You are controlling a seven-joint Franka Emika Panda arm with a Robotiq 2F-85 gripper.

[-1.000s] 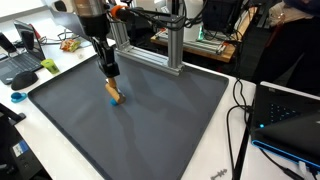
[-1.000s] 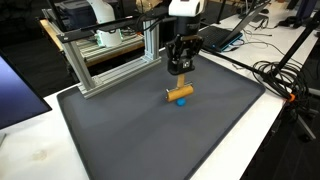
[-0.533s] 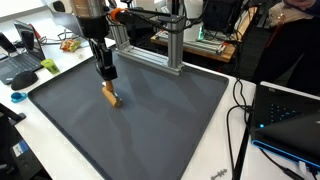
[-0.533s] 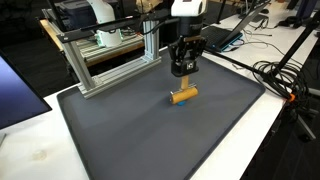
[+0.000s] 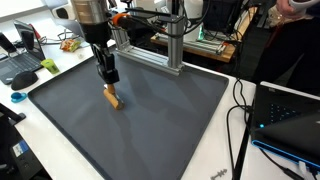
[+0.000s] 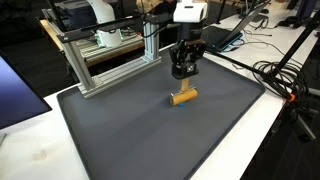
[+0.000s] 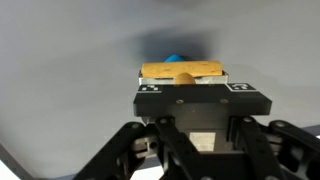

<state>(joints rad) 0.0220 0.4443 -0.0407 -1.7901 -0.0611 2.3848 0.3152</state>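
Note:
A short tan wooden piece (image 5: 111,96) (image 6: 182,97) hangs slanted just over the dark grey mat (image 5: 160,125) (image 6: 130,130), directly under my gripper (image 5: 109,85) (image 6: 182,87). The gripper is about half open, and its dark fingers reach down to the piece's top. In the wrist view the black gripper housing (image 7: 195,100) covers the fingertips. The tan piece (image 7: 185,70) lies crosswise just past the housing, with a small blue thing (image 7: 178,59) showing behind it. The blue thing shows under the piece in exterior view 2.
An aluminium frame (image 5: 150,48) (image 6: 105,55) stands on the mat's back edge, close behind the arm. Laptops (image 5: 20,62) (image 5: 290,115), green objects (image 5: 48,66) and cables (image 5: 240,105) (image 6: 280,75) lie on the white table around the mat.
The gripper and the tan piece turned and shifted slightly together. The blue bit seen beside the piece a second ago still shows under it in exterior view 2.

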